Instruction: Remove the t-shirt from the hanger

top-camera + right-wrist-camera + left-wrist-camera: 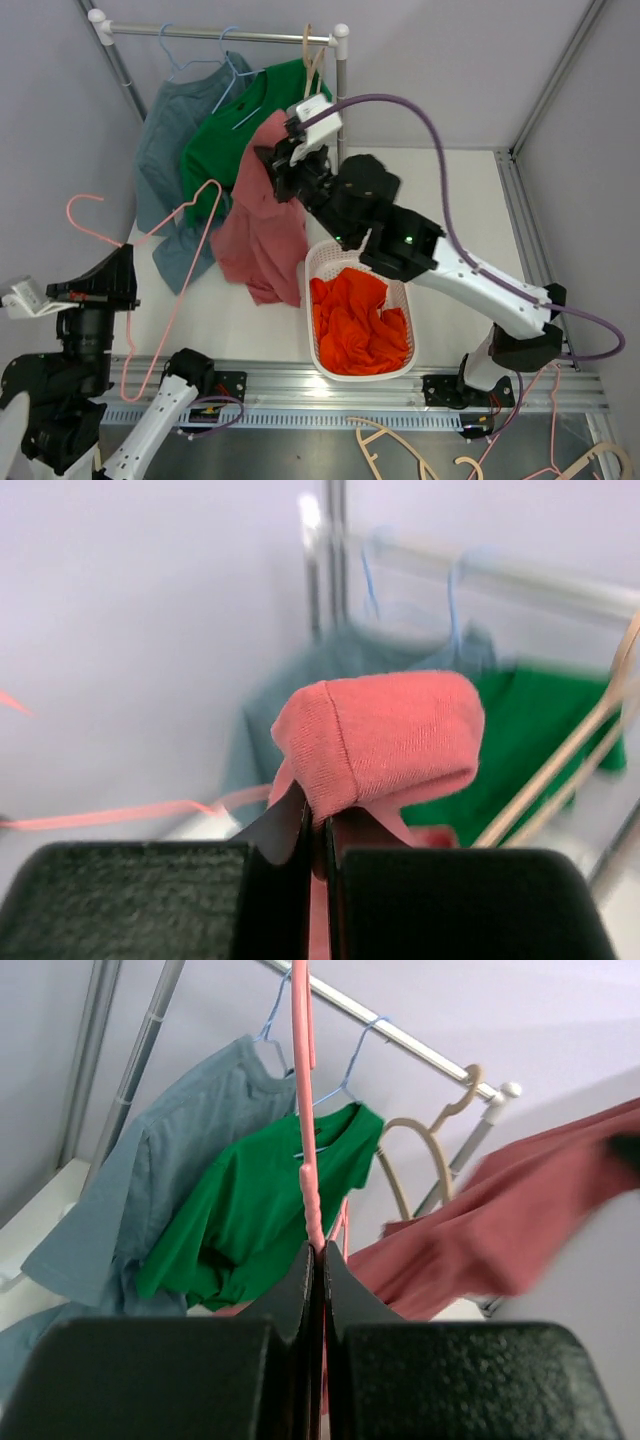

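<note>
The pink t-shirt (262, 230) hangs in a bunch over the table, pinched by its ribbed hem in my shut right gripper (280, 165). The right wrist view shows that folded hem (385, 730) between the shut right gripper (322, 815) jaws. The thin pink hanger (170, 300) stretches to the left, its upper corner close to the shirt's edge; whether they touch I cannot tell. My left gripper (130, 290) is shut on the hanger's wire. From the left wrist, the hanger (305, 1110) rises straight out of the shut left gripper (321, 1255), with the t-shirt (520, 1230) to its right.
A rail (220, 33) at the back carries a grey-blue shirt (165, 140) and a green shirt (235, 140) on blue hangers, plus a bare wooden hanger (312, 55). A white basket (318, 262) of orange cloth stands below the right arm. Spare hangers (400, 450) lie at the near right.
</note>
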`<control>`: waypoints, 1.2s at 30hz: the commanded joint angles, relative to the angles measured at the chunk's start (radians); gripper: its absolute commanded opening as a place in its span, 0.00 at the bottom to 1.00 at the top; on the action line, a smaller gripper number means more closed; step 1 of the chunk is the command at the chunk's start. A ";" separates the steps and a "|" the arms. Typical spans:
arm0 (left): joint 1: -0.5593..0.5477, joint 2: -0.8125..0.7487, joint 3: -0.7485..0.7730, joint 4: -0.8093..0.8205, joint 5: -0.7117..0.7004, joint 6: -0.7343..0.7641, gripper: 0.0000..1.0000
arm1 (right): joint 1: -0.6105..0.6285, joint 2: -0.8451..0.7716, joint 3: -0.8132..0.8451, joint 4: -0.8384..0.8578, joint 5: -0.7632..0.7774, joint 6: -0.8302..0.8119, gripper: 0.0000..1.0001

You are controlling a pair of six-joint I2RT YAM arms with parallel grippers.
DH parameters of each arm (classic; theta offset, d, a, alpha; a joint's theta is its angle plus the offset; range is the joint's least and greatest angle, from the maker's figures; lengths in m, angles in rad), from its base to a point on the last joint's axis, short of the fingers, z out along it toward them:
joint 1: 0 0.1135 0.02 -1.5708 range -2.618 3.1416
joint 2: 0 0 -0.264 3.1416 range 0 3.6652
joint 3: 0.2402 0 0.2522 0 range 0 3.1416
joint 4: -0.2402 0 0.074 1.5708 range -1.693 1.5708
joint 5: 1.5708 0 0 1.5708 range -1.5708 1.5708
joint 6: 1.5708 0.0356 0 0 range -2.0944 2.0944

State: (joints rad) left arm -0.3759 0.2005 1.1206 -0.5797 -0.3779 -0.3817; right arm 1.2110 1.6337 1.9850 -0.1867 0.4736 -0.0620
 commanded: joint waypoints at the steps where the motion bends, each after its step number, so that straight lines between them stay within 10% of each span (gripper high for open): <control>1: -0.003 0.125 0.008 0.018 -0.078 -0.009 0.01 | 0.065 -0.077 0.149 0.148 -0.021 -0.241 0.00; 11: -0.004 0.408 0.114 0.122 -0.056 0.018 0.01 | 0.121 -0.024 0.419 0.234 0.066 -0.441 0.00; 23: -0.004 0.680 0.410 0.187 0.008 0.152 0.01 | -0.076 -0.584 -0.674 0.074 0.204 0.181 0.00; 32: -0.004 0.867 0.444 0.261 0.129 0.213 0.01 | -0.130 -0.540 -1.145 -0.272 0.012 0.879 0.01; 35: -0.004 0.963 0.519 0.235 0.155 0.227 0.01 | -0.133 -0.434 -1.187 -0.261 -0.227 0.887 0.19; 36: -0.009 0.988 0.574 0.222 0.145 0.227 0.01 | -0.130 -0.366 -1.181 -0.282 -0.263 0.842 0.58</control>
State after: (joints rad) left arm -0.3763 1.1305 1.5871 -0.3698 -0.2817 -0.1955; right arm 1.0779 1.1736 0.8055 -0.4122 0.4282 0.6788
